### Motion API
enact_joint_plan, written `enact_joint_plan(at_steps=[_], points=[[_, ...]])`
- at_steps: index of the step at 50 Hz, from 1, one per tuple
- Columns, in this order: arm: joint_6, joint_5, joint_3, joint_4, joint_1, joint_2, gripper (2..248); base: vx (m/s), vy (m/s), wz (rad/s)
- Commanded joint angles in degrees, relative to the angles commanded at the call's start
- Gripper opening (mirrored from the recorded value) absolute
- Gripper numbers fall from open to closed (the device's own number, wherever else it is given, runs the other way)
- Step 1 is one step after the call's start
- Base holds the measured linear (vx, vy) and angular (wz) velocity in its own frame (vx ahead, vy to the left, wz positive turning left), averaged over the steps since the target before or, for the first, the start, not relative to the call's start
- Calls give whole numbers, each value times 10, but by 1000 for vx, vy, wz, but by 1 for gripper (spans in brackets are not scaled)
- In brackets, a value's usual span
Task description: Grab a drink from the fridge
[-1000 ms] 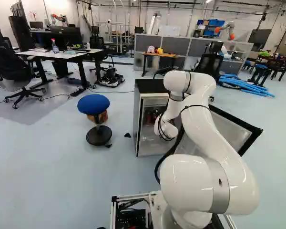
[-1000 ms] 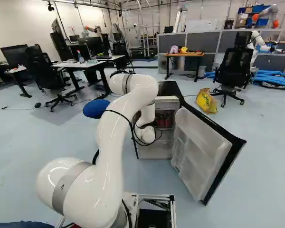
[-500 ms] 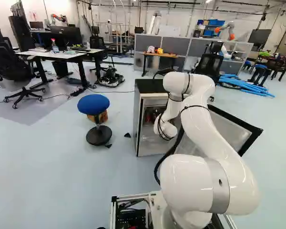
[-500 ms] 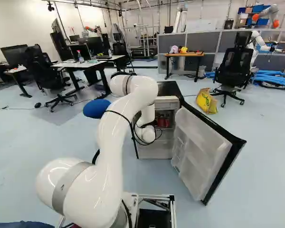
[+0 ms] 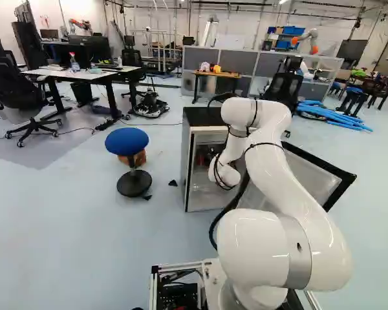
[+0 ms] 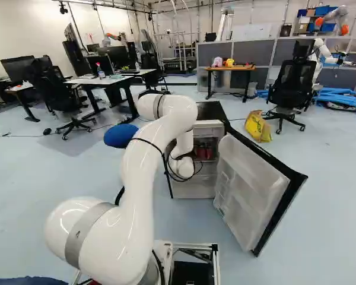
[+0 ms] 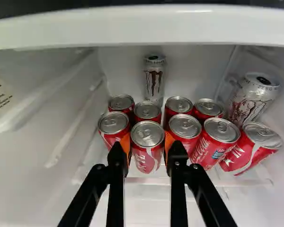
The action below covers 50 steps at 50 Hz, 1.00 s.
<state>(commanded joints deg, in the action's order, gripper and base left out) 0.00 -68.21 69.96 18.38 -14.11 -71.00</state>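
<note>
The fridge (image 5: 189,169) stands ahead with its door (image 6: 252,184) swung out to the right; my arm's wrist (image 5: 225,174) is at its opening. Both base views leave the gripper's fingertips hidden. In the wrist view, a red can (image 7: 147,142) in the front row stands upright between the fingers of my gripper (image 7: 147,145). The orange pads press on it from two sides, so the gripper is shut on it. Another red can (image 7: 113,126) is close beside one finger, and a third red can (image 7: 185,130) is close beside the other.
Behind the front row are more red cans (image 7: 179,105) and a tall silver can (image 7: 154,79). A leaning red can (image 7: 256,144) and a second silver can (image 7: 252,98) are near the fridge's side wall. A blue stool (image 5: 127,141) stands left of the fridge.
Over the last second the upper arm has shifted very slightly to the left in the left base view. The base, the fridge and its door have stayed in place.
</note>
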Motion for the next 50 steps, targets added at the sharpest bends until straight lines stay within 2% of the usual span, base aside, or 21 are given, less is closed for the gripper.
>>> enact_joint_plan(at_steps=[10,20,50], points=[[0,0,-3,0,0,2,92,0,0,0],[0,0,-25,0,-1,13,92,0,0,0],[0,0,-147,0,-4,108,92,0,0,0]])
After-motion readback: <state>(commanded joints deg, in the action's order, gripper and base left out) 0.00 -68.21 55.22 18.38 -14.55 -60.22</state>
